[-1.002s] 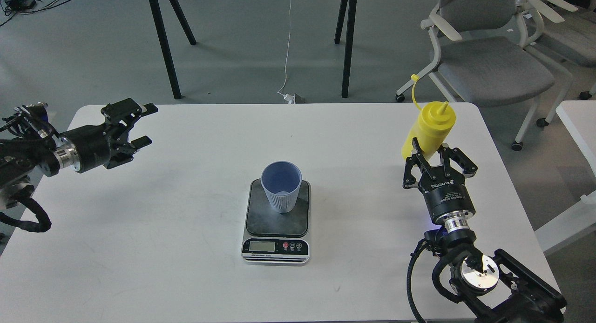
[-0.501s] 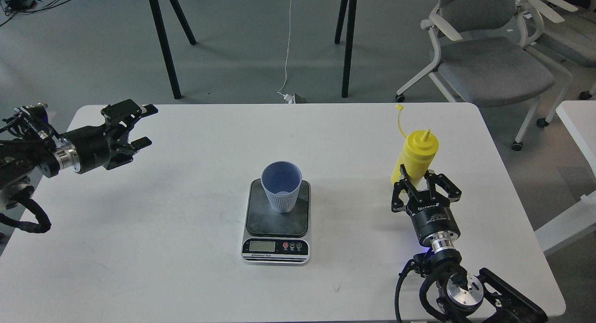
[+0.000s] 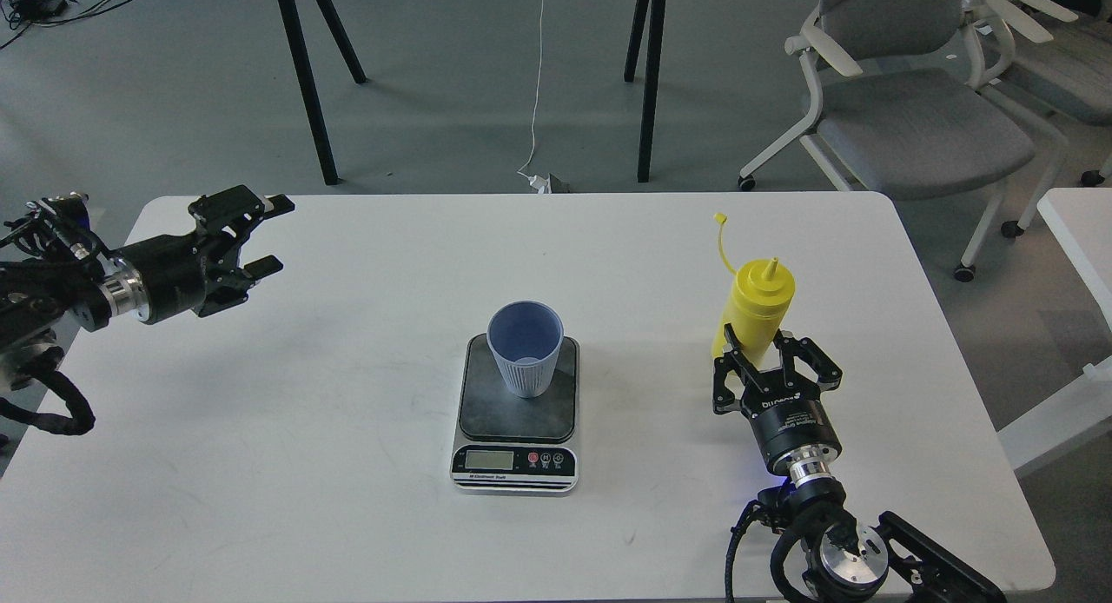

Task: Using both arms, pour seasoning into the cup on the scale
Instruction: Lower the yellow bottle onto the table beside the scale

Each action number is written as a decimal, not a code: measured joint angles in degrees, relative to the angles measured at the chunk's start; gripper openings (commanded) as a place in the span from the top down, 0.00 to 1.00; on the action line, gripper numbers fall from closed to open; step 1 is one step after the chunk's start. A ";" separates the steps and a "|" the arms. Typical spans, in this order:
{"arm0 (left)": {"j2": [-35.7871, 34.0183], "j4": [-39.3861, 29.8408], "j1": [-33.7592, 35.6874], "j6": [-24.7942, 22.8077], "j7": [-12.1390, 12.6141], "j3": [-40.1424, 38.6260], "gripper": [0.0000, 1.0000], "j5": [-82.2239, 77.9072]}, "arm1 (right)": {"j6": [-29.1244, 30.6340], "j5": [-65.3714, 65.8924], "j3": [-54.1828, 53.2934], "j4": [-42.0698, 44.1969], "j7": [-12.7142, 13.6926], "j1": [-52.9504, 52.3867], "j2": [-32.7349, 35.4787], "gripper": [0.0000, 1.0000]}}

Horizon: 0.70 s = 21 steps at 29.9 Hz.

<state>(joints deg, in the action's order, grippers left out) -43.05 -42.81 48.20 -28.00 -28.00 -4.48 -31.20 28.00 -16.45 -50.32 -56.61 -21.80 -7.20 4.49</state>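
Head view: the right gripper (image 3: 757, 353), right of frame centre, is clenched on the lower body of the seasoning bottle (image 3: 757, 306), which stands nearly upright with its tethered cap (image 3: 719, 218) off the nozzle. The left gripper (image 3: 261, 235), at the left edge, has its fingers spread and grasps nothing. The cup (image 3: 524, 348) stands upright on the scale (image 3: 516, 412) at centre frame on the white table (image 3: 347, 394).

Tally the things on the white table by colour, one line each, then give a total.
Yellow: 1, the squeeze bottle, gripped by the right end effector
Light blue: 1, the cup
Grey and silver: 1, the scale, under the cup
Total: 3
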 measured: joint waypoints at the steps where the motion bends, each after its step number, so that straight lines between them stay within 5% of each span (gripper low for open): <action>1: -0.01 0.00 0.00 0.00 0.00 0.00 0.01 0.00 | 0.00 0.01 0.16 0.00 -0.03 0.00 0.00 0.43; 21: 0.07 0.01 -0.30 0.00 0.00 0.00 0.01 0.00 | 0.00 0.10 0.36 0.15 -0.09 0.62 0.09 0.07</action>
<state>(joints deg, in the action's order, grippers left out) -42.98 -42.80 47.91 -28.00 -28.00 -4.48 -31.20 28.00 -16.35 -49.97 -56.46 -21.90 -6.58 4.57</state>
